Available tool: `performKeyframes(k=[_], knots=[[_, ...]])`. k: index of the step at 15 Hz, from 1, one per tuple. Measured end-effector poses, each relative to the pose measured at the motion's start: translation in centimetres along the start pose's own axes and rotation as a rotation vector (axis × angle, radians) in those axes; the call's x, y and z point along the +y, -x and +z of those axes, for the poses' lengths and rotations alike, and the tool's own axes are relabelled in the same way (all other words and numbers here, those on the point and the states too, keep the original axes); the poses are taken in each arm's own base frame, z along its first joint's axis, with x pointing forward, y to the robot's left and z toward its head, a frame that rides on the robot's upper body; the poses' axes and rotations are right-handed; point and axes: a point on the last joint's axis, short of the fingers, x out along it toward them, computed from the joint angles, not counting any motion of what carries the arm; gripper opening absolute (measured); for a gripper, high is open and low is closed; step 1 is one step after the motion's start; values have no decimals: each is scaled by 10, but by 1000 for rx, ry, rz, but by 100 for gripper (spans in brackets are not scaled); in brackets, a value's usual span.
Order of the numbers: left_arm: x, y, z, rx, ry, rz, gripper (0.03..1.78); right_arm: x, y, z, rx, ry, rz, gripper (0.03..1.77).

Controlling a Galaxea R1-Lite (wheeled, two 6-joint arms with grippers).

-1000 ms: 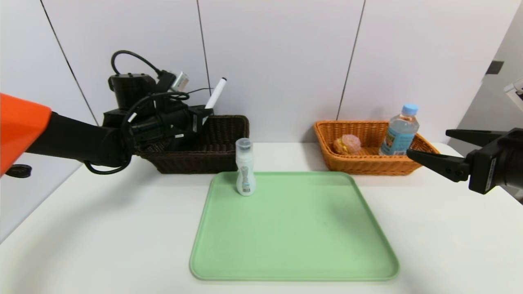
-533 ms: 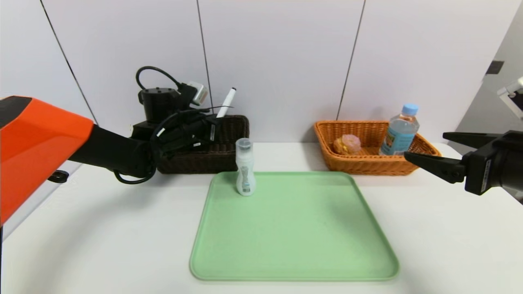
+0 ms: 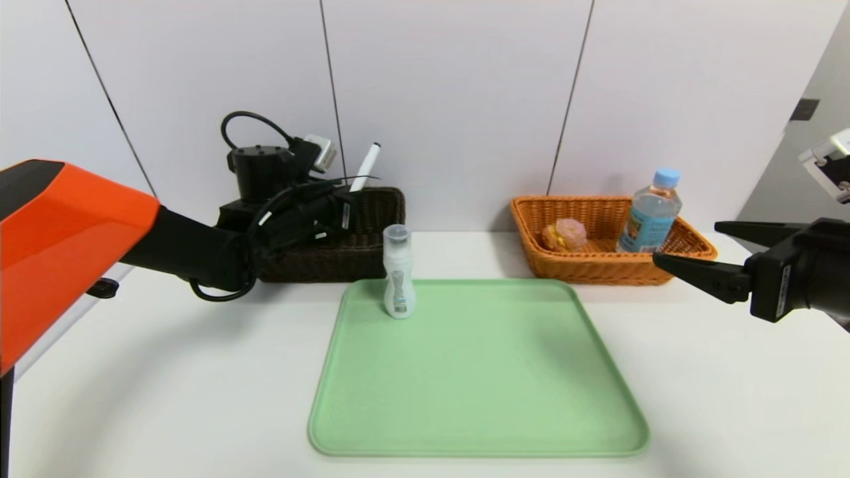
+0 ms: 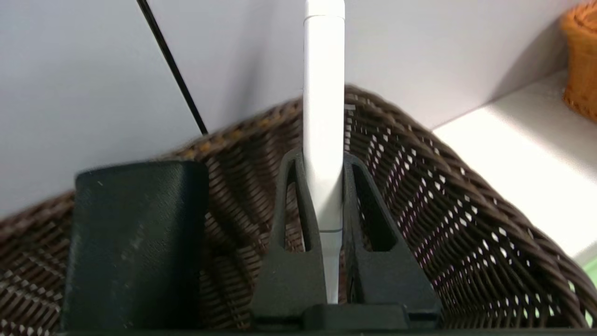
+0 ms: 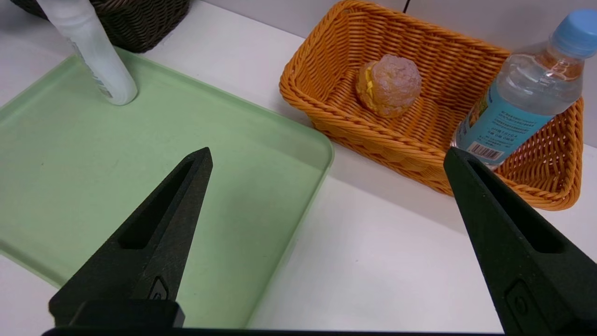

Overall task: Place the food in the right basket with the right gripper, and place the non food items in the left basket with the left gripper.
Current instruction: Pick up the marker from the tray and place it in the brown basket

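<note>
My left gripper (image 3: 345,196) (image 4: 323,156) is shut on a white marker pen (image 3: 366,166) (image 4: 323,116), held over the dark brown left basket (image 3: 372,229) (image 4: 466,196); the pen sticks up past the basket's back rim. A black block (image 4: 135,242) lies inside that basket. The orange right basket (image 3: 597,265) (image 5: 396,140) holds a round pastry (image 3: 563,235) (image 5: 388,85) and a water bottle (image 3: 651,212) (image 5: 522,93). A white squeeze bottle (image 3: 398,272) (image 5: 91,51) stands on the green tray (image 3: 478,372) (image 5: 140,154). My right gripper (image 3: 690,255) (image 5: 326,156) hangs open, empty, right of the tray.
The white table (image 3: 166,385) runs to a pale panelled wall (image 3: 451,99) close behind both baskets. The orange upper part of my left arm (image 3: 60,252) fills the left side of the head view.
My left arm has swung in over the left basket and lowered, carrying the marker pen with it. The right gripper has stayed about where it was, still open.
</note>
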Motion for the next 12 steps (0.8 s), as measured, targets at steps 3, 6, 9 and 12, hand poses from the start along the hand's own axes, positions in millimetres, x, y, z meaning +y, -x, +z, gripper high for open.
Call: performKeyframes(k=[3,6,9,12], knots=[[0,-1,-2,-12,-3,1,17,0,-1,0,4,-1,0,171],[1,0,-4,14,1,6,17,0,-2,-1,6,-1,0,171],[2,2,-4,49,-22,57,17,0,-2,-3,13,-2,3,171],[2,5,-4,77,-45,89,47,0,-2,-4,16,-2,4,171]])
